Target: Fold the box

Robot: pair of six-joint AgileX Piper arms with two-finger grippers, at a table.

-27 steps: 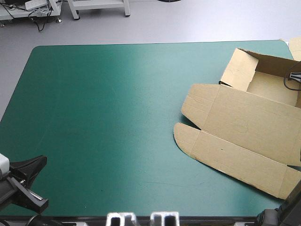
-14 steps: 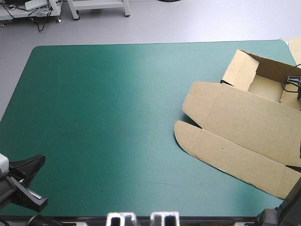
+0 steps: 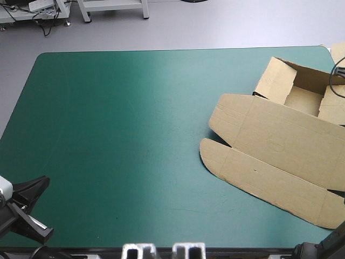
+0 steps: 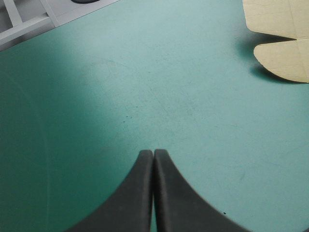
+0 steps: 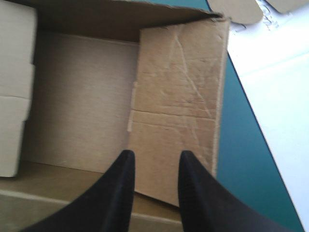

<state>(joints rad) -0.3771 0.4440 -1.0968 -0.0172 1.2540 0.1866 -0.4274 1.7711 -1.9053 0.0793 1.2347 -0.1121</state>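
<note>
Only a spare piece of board (image 3: 339,53) lies by the table's far right corner, just beside the brown box (image 3: 269,145). The box sits at the right side of the teal-green cover (image 3: 118,135), lid flat, tray walls raised. The right gripper (image 5: 154,157) hovers over the tray, fingers slightly parted. The left gripper (image 4: 153,152), fingers pressed together, is well apart from the box.

The box (image 3: 269,145) is a cut sheet of brown board, partly formed. It lies on the right side of the worktop (image 3: 118,135) and reaches toward the far right corner. At its far end, raised walls make an open tray, and one creased side flap leans in over the tray's floor. The wide lid panels lie flat toward the near edge, with a rounded tab at their left end.
</note>
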